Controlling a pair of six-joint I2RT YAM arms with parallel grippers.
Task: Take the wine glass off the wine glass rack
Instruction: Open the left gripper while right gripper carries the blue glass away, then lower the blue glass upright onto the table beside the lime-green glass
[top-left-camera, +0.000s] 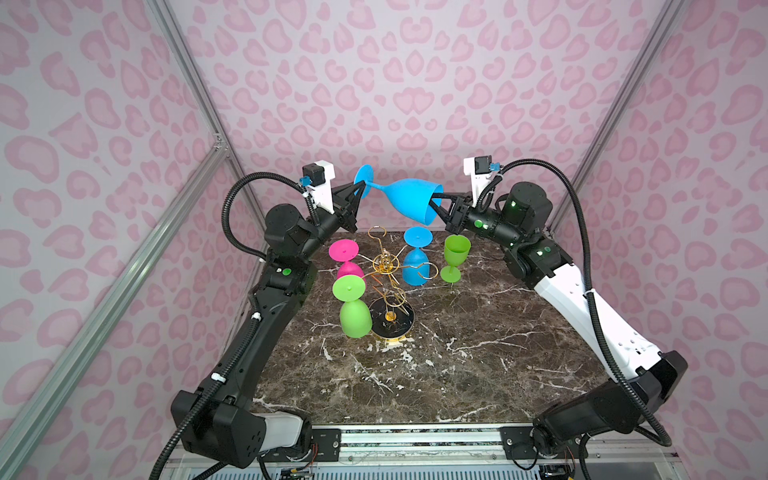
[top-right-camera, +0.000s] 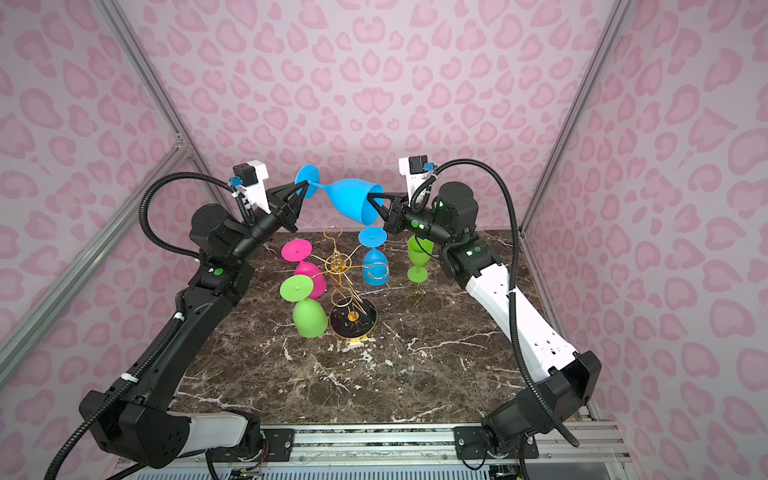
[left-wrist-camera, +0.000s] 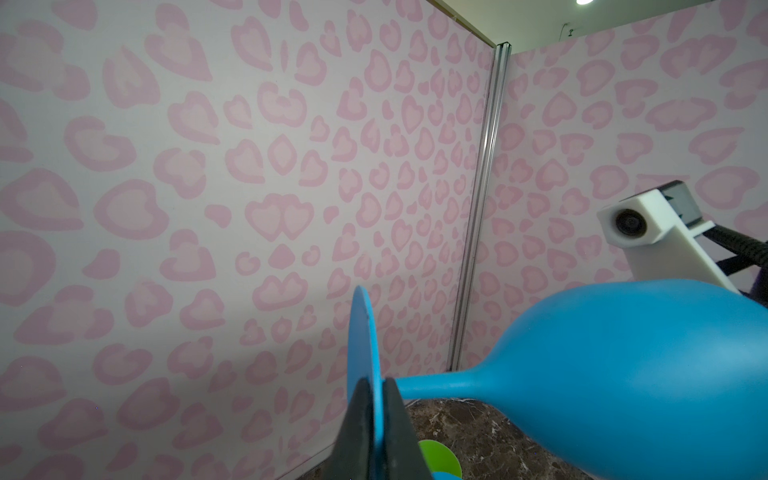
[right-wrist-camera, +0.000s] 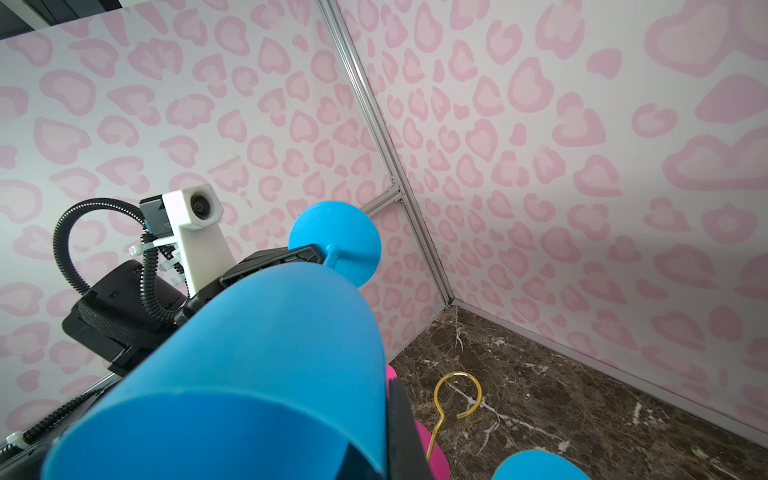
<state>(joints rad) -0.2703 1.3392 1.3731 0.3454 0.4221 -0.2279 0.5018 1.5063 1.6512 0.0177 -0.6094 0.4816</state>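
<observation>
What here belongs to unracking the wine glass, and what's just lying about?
Job: held blue wine glass, wine glass rack, hung pink glass, hung green glass, hung blue glass, left fingers, right fingers.
Lying about: upright green glass, marble table.

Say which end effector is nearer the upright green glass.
Right. The right end effector, pinching the blue glass at its rim, is above and beside the upright green glass; the left end effector, at the blue glass's foot, is farther, across the rack.

Wine glass lay sideways aloft, above wine glass rack. Rack stood on table; upright glass stood to its right.
</observation>
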